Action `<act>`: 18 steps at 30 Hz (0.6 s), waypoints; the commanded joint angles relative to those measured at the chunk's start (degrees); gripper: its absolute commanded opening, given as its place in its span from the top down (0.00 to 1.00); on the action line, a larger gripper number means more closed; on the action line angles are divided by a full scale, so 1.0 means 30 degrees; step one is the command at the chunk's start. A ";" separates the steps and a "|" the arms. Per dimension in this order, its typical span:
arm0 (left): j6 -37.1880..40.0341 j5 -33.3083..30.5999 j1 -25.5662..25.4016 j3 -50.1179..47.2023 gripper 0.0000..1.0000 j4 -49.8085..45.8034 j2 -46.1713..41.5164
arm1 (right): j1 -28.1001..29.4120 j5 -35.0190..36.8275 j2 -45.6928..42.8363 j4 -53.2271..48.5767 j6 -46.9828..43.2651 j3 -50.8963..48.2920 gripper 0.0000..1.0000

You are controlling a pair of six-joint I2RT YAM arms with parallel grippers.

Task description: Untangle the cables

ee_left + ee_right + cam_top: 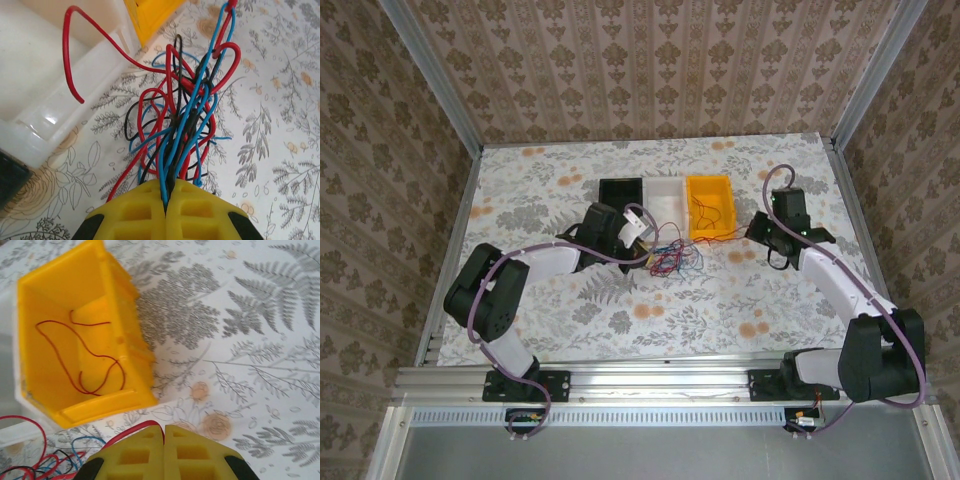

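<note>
The table (740, 300) carries three bins in a row: the black bin (618, 195) at 9 o'clock of the white bin (663, 190), the yellow bin (710, 205) at 3. The cables (672, 258) lie tangled at the white bin's 6 o'clock. The left gripper (166, 197) is clamped on blue and dark strands. The right gripper (164, 432) has its fingers together, gripping a red wire. Another red wire (107, 358) lies in the yellow bin.

Fixed camera above and behind the arms (840, 285) looks down toward 12 o'clock over the tabletop (740, 300). Both wrist cameras peer down close, sharing the yellow bin (135, 340) and cables (187, 125).
</note>
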 commanded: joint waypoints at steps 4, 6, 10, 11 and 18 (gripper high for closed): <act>-0.2296 -0.2263 0.1783 -0.1734 1.00 -0.1603 -0.0176 | -0.2282 0.6042 -0.0845 -0.0625 0.0817 -0.0018 1.00; -0.2627 -0.1996 0.2014 -0.2029 1.00 -0.1093 -0.0372 | -0.2427 0.6075 -0.0916 -0.0615 0.0648 -0.0043 1.00; -0.2866 -0.2096 0.2225 -0.2374 1.00 -0.0557 -0.0888 | -0.2450 0.7139 -0.0835 -0.1049 0.0360 0.0124 1.00; -0.3037 -0.2263 0.2359 -0.2456 1.00 -0.0515 -0.1012 | -0.2457 0.7603 -0.0879 -0.1165 0.0224 0.0196 1.00; -0.3881 -0.1590 0.3866 -0.3008 1.00 0.0045 -0.1998 | -0.2440 0.9110 -0.1420 -0.1678 -0.0272 0.0463 1.00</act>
